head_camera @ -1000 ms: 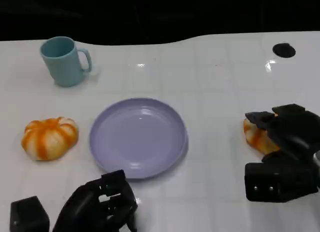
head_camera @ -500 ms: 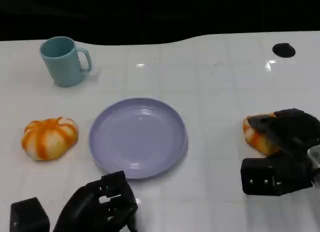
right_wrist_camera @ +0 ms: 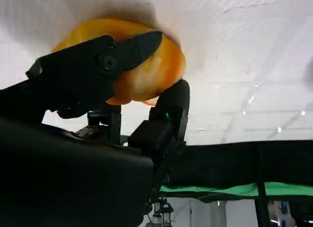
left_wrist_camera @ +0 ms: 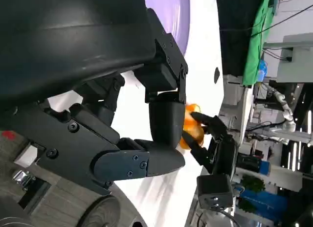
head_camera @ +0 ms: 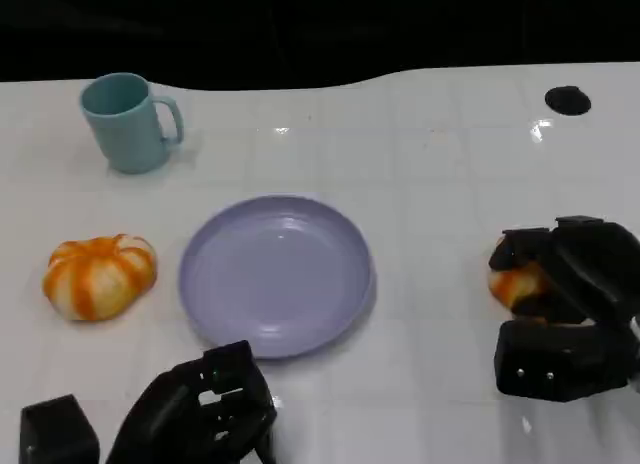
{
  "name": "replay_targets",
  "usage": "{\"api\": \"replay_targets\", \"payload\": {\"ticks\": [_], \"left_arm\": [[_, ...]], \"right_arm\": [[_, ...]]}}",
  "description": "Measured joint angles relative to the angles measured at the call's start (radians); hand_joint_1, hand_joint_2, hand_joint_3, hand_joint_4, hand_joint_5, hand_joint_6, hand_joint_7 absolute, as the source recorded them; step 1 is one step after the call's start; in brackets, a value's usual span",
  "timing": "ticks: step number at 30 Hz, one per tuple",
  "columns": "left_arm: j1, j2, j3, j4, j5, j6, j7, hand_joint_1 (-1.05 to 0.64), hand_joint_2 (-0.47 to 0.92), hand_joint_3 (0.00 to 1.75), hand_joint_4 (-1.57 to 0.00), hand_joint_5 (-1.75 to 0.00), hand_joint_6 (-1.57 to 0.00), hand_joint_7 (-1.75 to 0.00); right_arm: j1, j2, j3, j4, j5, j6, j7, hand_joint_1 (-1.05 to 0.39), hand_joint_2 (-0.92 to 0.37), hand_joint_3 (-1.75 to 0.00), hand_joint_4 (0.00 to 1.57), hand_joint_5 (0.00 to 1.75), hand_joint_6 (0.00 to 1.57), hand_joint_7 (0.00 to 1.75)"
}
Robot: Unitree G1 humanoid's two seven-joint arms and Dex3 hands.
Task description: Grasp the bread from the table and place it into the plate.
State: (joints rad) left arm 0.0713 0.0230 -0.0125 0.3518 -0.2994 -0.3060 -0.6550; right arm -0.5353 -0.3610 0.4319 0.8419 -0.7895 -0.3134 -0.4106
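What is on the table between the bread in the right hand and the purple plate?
Nothing: in the head view, only bare white table lies between the bread held by the right hand and the plate.

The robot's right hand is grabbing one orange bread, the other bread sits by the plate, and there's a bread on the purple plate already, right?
Not quite. The purple plate holds nothing yet, as the head view shows. The rest is right: the right hand is closed around one orange bread, and the other bread sits on the table beside the plate.
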Motion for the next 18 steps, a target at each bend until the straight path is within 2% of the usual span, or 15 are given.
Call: {"api": "replay_targets", "payload": {"ticks": [3,7,11,18], "left_arm": [[0.000,0.000,0.000,0.000,0.000,0.000,0.000,-0.58,0.71,0.61,-0.76,-1.75,-0.74,-1.44],[0.000,0.000,0.000,-0.001,0.000,0.000,0.000,-0.57,0.71,0.61,-0.76,-1.75,-0.74,-1.44],[0.000,0.001,0.000,-0.001,0.000,0.000,0.000,-0.58,0.70,0.61,-0.76,-1.75,-0.74,-1.44],[0.000,0.001,0.001,-0.001,0.000,0.000,0.000,-0.59,0.70,0.61,-0.76,-1.75,-0.74,-1.43]], "right_arm": [[-0.001,0.001,0.002,0.013,0.003,-0.033,-0.049,-0.10,-0.57,-0.78,0.91,1.75,0.78,1.58],[-0.001,0.019,-0.009,0.029,0.034,-0.089,-0.111,-0.07,-0.44,-1.07,0.92,1.75,0.83,1.50],[0.001,0.041,-0.032,-0.006,0.070,-0.105,-0.119,-0.05,-0.38,-1.21,0.93,1.75,0.81,1.54],[0.030,0.067,-0.062,-0.141,0.140,-0.135,-0.065,-0.05,-0.36,-1.25,0.92,1.75,0.78,1.57]]}}
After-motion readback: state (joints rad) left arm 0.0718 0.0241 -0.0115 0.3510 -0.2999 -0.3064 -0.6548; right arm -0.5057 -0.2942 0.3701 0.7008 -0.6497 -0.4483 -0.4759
